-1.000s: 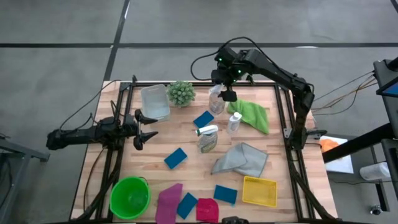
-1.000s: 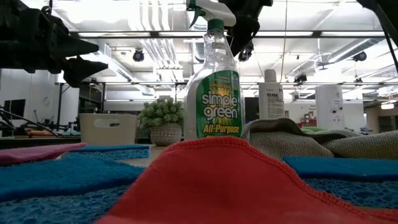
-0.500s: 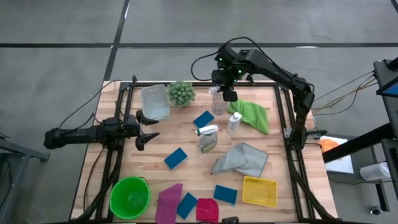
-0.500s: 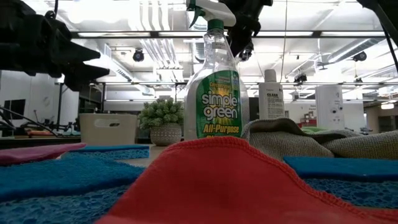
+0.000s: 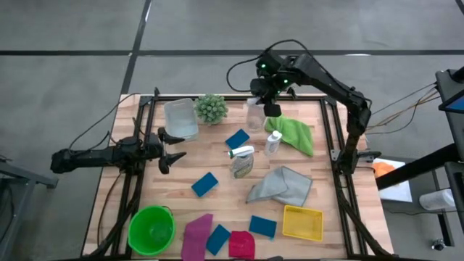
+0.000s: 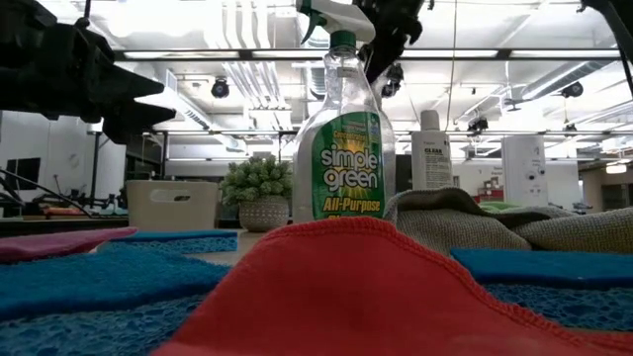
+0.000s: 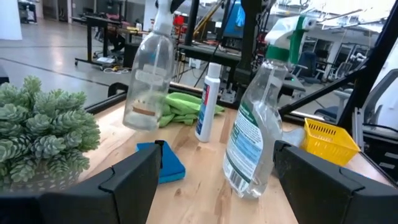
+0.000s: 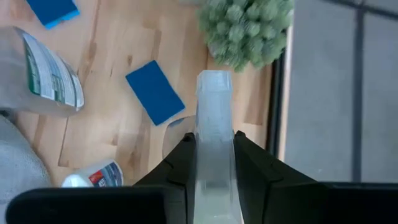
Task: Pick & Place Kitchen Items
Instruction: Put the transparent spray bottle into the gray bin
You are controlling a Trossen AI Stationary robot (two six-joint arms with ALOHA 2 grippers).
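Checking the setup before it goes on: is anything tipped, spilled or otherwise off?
No spill shows. One clear spray bottle hangs tilted off the wood, clamped at its top by the right gripper, beside the plant. That is a lift, not a fault.

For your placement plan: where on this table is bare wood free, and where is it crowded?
Free: bare wood between the clear plastic bin, blue rectangular sponge and green round bucket. Crowded: around the green-labelled spray bottle and along the near edge by the yellow mesh basket.
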